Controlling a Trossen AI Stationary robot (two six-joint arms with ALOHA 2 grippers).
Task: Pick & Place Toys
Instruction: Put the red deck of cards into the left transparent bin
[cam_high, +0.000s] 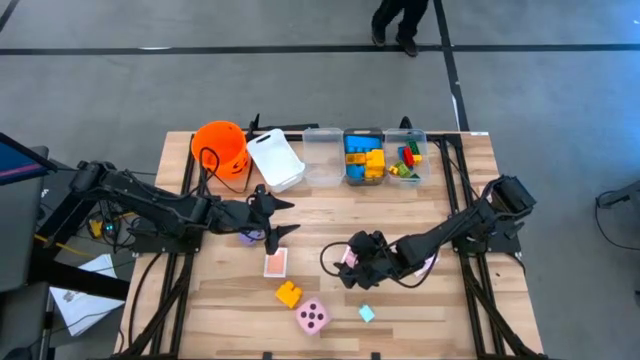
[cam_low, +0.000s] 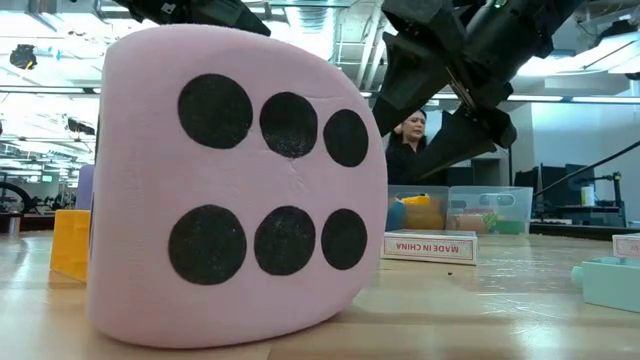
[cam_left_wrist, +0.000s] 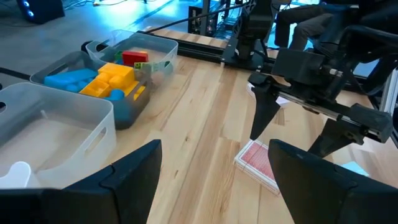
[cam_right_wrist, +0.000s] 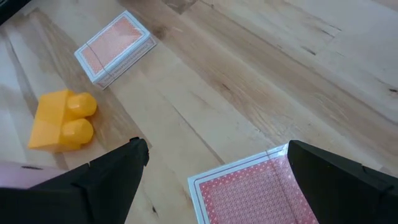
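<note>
right claw (cam_right_wrist: 211, 168) spread over card pack (cam_right_wrist: 249, 190), yellow brick (cam_right_wrist: 61, 119) near

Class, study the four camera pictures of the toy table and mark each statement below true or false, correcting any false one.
1. The pink die lies in a bin. False: it sits on the table.
2. The right gripper is open above a pink-backed card. True.
3. The left gripper holds the yellow brick. False: it is open and empty.
4. The orange bucket stands beside the white bin. True.
</note>
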